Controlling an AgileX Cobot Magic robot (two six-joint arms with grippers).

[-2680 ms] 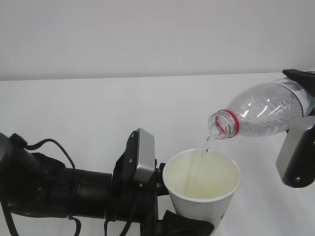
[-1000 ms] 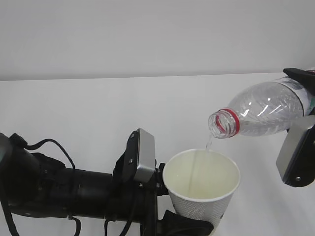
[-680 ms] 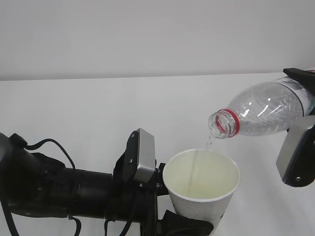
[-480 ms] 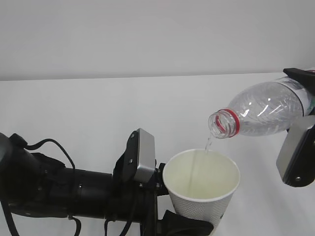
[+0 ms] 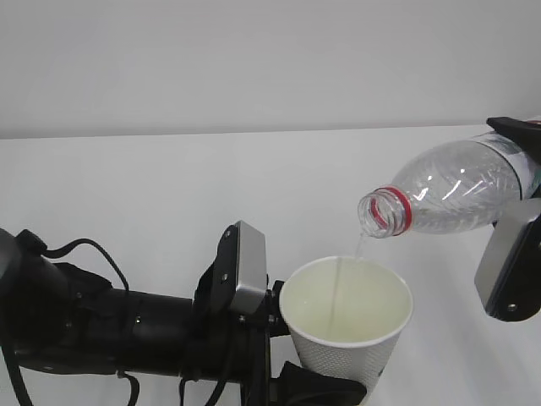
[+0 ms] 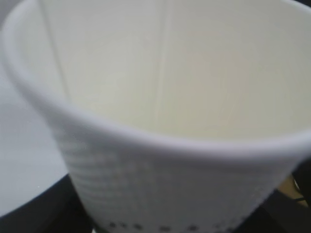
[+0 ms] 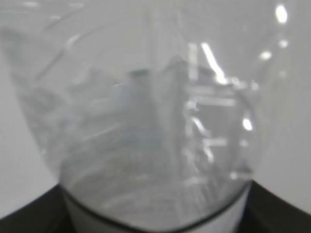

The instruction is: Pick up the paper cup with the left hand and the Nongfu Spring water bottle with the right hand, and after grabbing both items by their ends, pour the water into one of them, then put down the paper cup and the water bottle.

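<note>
Over a white table (image 5: 169, 186), the left hand (image 5: 279, 338) grasps the cup (image 5: 347, 317); the right hand (image 5: 520, 211) grasps the tilted bottle (image 5: 444, 199), whose water (image 5: 338, 283) streams into the cup.

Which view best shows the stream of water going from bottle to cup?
The exterior view: a thin stream of water runs from the tilted bottle down into the cup. The left wrist view shows only a faint line inside the cup; the right wrist view shows just the blurred bottle body, no stream.
</note>
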